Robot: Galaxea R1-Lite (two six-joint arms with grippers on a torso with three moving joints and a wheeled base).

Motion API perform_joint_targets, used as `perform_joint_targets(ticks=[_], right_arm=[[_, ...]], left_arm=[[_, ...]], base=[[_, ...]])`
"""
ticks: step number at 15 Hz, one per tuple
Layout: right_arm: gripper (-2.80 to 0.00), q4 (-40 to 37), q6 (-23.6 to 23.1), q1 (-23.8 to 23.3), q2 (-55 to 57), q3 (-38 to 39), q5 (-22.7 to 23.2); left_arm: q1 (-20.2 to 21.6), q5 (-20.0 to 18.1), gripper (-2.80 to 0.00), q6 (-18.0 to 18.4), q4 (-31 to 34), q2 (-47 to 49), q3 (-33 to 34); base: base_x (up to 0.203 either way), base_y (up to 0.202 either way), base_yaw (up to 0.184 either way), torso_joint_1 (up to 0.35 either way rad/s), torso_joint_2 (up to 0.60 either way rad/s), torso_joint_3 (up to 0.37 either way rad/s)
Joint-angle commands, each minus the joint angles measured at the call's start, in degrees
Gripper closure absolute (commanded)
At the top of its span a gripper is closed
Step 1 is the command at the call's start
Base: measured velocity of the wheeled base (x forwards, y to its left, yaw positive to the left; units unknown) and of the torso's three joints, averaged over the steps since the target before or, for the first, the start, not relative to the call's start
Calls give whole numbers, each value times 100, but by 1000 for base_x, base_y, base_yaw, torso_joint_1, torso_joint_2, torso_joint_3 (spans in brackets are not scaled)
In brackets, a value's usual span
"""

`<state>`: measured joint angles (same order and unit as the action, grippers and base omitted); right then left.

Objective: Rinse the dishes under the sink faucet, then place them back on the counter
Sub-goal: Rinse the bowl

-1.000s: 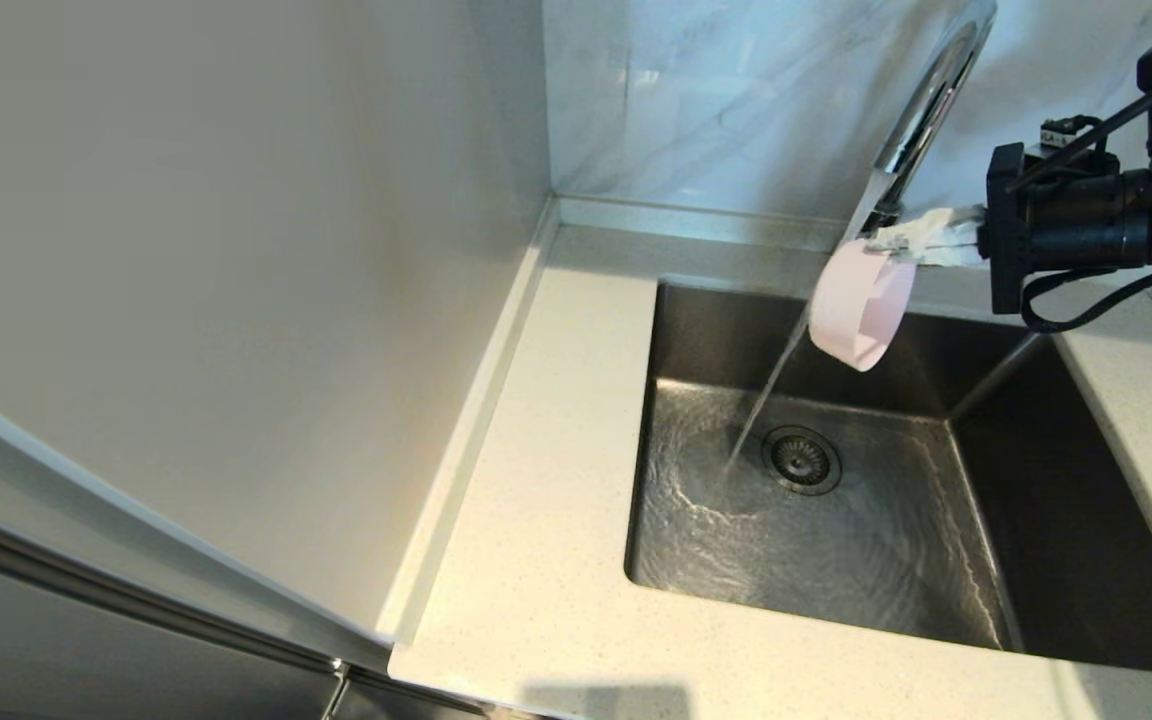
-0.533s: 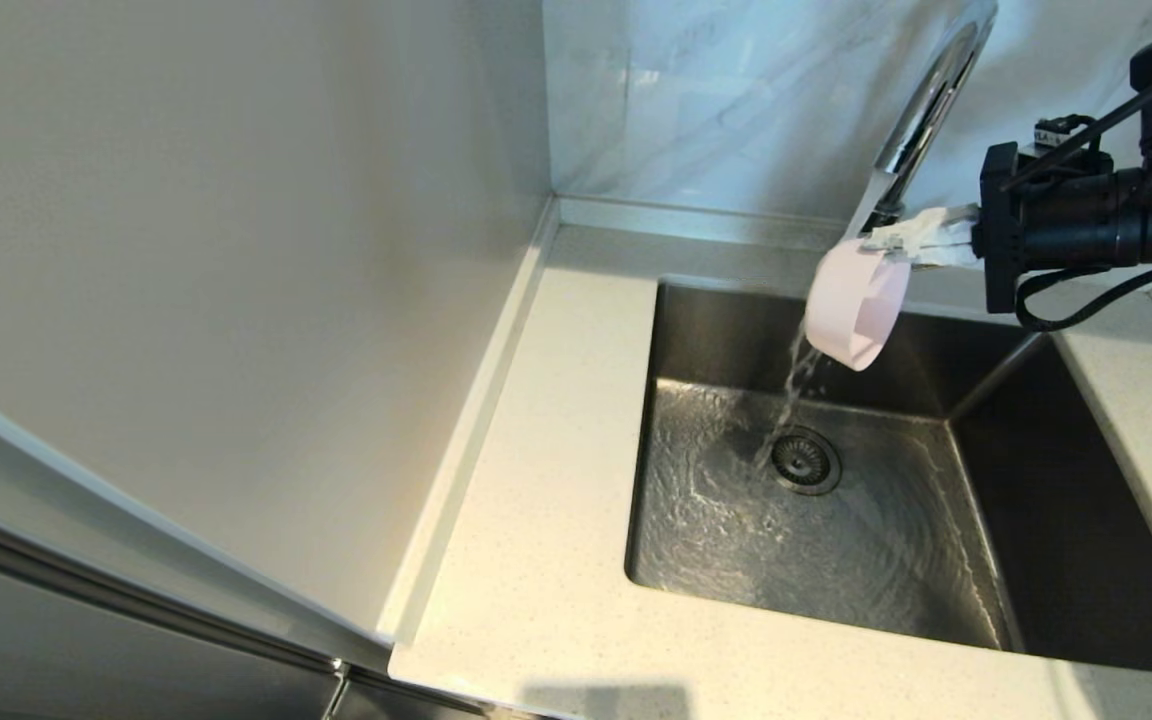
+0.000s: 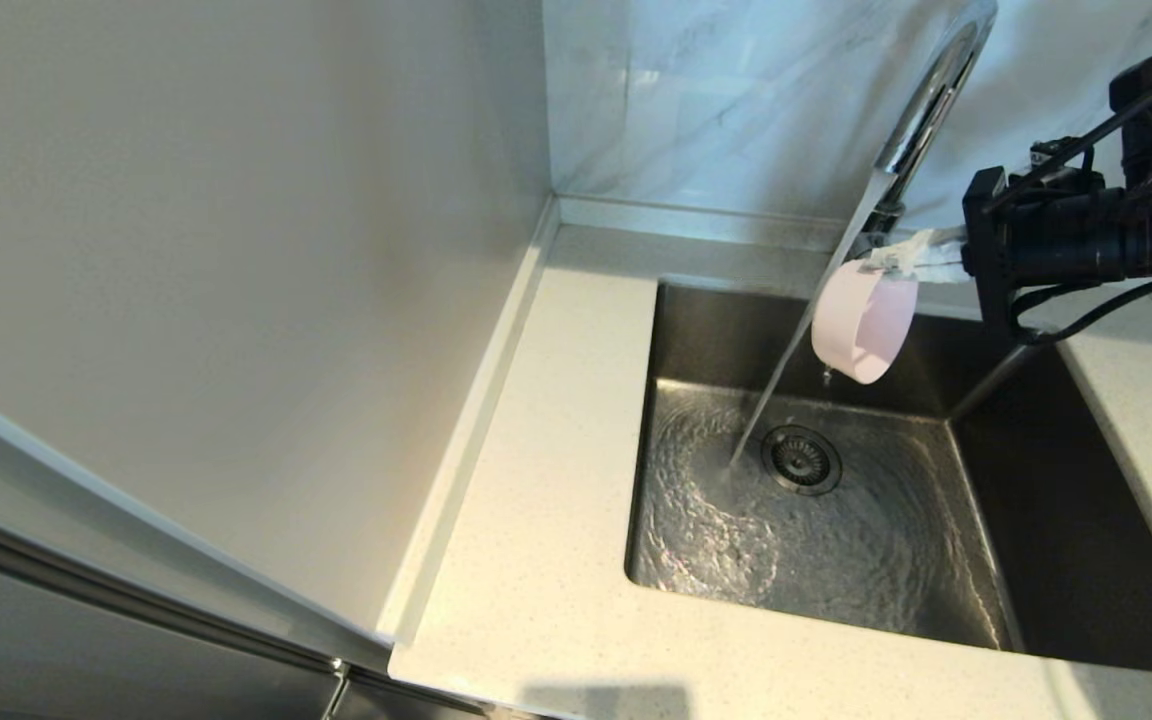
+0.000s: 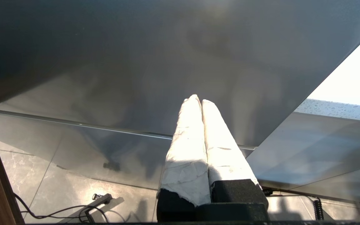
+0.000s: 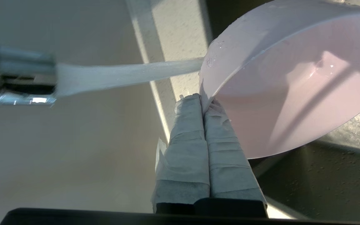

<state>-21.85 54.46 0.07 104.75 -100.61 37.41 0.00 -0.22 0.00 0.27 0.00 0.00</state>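
Holding: your right gripper (image 3: 898, 262) pinches the pink bowl (image 3: 861, 320) by its rim.
Bowl: plain, matte, wet, tipped sideways over the sink (image 3: 976, 590), at 3 o'clock of the water stream (image 3: 786, 360).
Faucet (image 3: 926, 100): running.
Left gripper (image 4: 197, 100): fingers together, parked beside a grey panel.

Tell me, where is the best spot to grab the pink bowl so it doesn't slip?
Probably the thin rim, from the right, where the right gripper has it now: one finger inside, one outside, jaws pinched shut on the pink bowl. Its rounded, wet wall offers nothing flat to squeeze, and it hangs tipped on its side over the sink, beside the faucet stream.
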Motion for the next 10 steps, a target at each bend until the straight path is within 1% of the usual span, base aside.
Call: perform_joint_targets(ticks=[1,3,5,7,9,10], right_arm=[[0,-13,29,-5,91,-11,-72],[0,-13,29,-2,136,-15,-263],[0,-19,29,-7,164,-45,-318],[0,-188,3,-7,186,-107,-443],[0,-540,-342,-40,3,-61,-496],[0,-707,-520,-142,-220,8,-591]], left_arm=[[0,4,0,0,0,0,0],[0,4,0,0,0,0,0],[0,4,0,0,0,0,0],[0,4,0,0,0,0,0],[0,-1,0,0,0,0,0],[0,-3,0,0,0,0,0]], base=[[0,0,0,0,0,0],[0,0,0,0,0,0],[0,0,0,0,0,0],[0,0,0,0,0,0],[0,0,0,0,0,0],[0,0,0,0,0,0]])
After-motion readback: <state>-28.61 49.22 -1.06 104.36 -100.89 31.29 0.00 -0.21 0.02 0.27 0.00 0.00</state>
